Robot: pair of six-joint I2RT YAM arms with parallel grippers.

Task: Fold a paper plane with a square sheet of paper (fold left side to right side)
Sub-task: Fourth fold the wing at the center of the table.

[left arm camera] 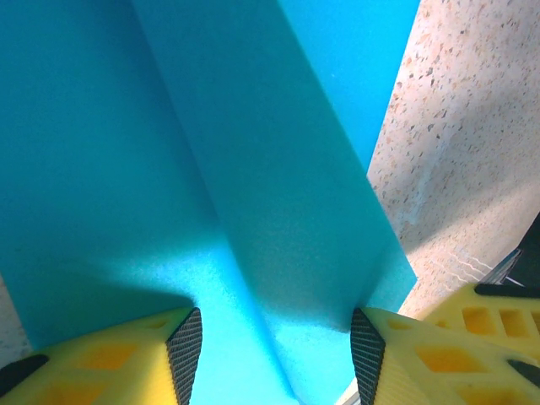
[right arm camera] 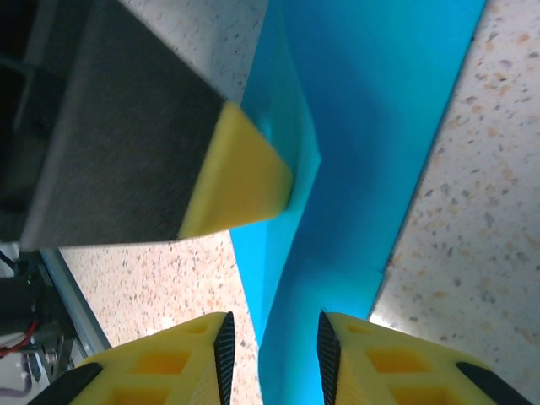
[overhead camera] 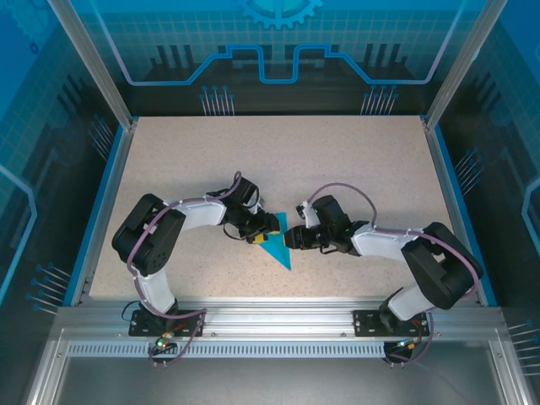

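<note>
My left pincer is about half open. Its two pads straddle a raised fold of the paper plane without squeezing it. The right wrist view shows one yellow fingertip of that pincer resting on the paper's edge. My right pincer is open only narrowly, with the pads not meeting and blue paper running between them. I cannot tell whether either pad touches the paper.

From above, both pincers meet over the paper near the middle of the worktop, left and right. The paper reads as a slim wedge with its point towards me, no longer a square. I judge the early folds done and the left-over-right closing fold in hand, with the layers not yet pressed flat.

The worktop is pale speckled stone-look laminate, bare around the paper. It has a blue rim, an aluminium rail at my edge, and blue-lit panel walls with a printed pattern held by metal posts.
</note>
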